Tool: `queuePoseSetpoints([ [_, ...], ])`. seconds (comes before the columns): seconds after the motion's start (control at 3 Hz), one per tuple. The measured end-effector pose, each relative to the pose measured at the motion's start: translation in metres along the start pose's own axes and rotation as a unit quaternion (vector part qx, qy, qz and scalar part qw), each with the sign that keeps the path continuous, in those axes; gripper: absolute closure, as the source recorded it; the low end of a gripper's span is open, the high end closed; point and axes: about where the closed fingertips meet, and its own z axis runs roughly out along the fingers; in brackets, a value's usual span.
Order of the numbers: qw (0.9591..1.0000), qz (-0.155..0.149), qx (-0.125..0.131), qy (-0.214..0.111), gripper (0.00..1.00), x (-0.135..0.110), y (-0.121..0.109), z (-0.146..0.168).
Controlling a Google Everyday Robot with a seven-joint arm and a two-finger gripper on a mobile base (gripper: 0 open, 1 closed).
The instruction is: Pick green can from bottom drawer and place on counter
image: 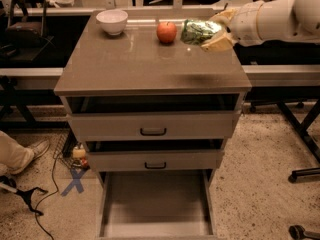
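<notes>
My gripper (214, 30) is shut on the green can (199, 31) and holds it on its side above the far right part of the counter (145, 64), just right of the red apple (166, 32). The cream arm reaches in from the right edge. The bottom drawer (156, 204) is pulled open below, and its flat grey floor shows nothing on it.
A white bowl (112, 21) stands at the counter's far left. The two upper drawers (152, 126) with dark handles are slightly open. A person's leg and shoe (20, 154), cables and a blue X mark lie on the floor at left. Chair legs stand at right.
</notes>
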Motion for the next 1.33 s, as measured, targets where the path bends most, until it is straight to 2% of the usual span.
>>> queuePoseSetpoints([
  [0.33,0.9974,0.070,0.011,0.008,1.00,0.003,-0.007,0.033],
  [0.67,0.9908,0.135,-0.003,-0.003,1.00,0.012,-0.009,0.069],
  [1.0,0.9811,0.188,-0.045,-0.016,0.97,0.019,-0.002,0.109],
  [1.33,0.9757,0.204,-0.076,-0.021,0.75,0.018,0.005,0.128],
])
